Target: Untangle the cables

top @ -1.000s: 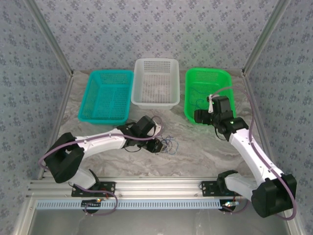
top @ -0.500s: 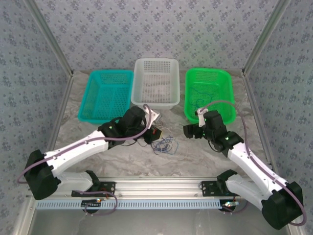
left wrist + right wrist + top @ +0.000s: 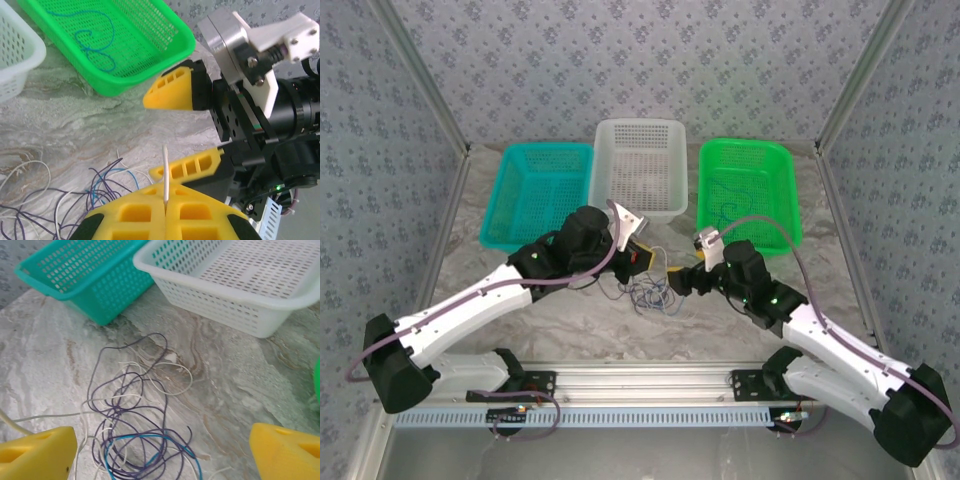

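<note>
left gripper (image 3: 165, 212) pinched a whitish strand at lower centre; right gripper (image 3: 162, 452) hovered, jaws wide, over the cables (image 3: 650, 292), next likely needing to close on the whitish strand.

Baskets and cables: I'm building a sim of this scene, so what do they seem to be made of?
Teal basket, white basket, green basket: likely moulded plastic with a slight gloss, judging by the uniform colour and the perforated mesh walls. Cables: probably plastic-insulated wire with a smooth finish, in purple, white and blue; they hold springy loops. Any metal core is not visible.
</note>
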